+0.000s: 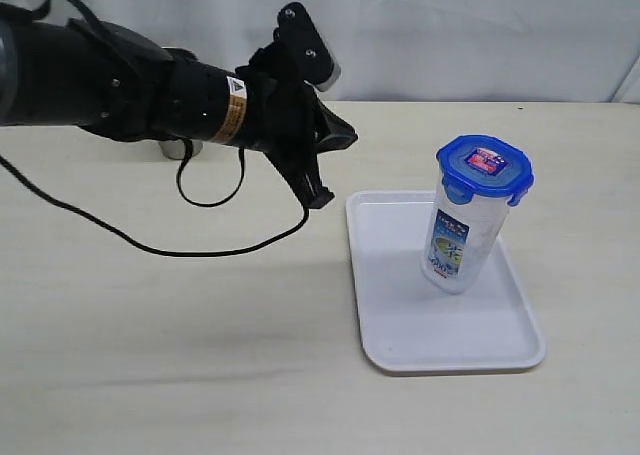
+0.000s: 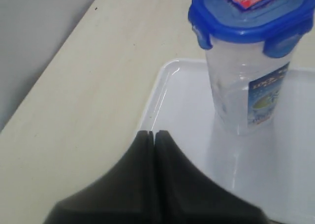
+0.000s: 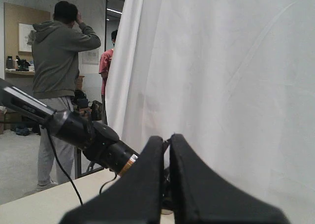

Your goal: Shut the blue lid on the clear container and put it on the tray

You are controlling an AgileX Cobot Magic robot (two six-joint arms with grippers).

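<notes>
The clear container (image 1: pixel 462 240) stands on the white tray (image 1: pixel 400 325) towards its far right, with the blue lid (image 1: pixel 485 169) sitting on its mouth, flaps down. My left gripper (image 1: pixel 320 197) hangs shut and empty above the table just off the tray's far left corner, apart from the container. In the left wrist view the shut fingertips (image 2: pixel 154 133) sit over the tray's rim (image 2: pixel 167 101), and the container (image 2: pixel 246 96) with its lid (image 2: pixel 246 17) is ahead. My right gripper (image 3: pixel 167 138) is shut on nothing, raised towards a white curtain, and is outside the exterior view.
A grey steel cup (image 1: pixel 180 148) is mostly hidden behind the left arm at the back left. A black cable (image 1: pixel 150 245) loops in the air under that arm. Bare table lies left of and in front of the tray. White curtain backs the table.
</notes>
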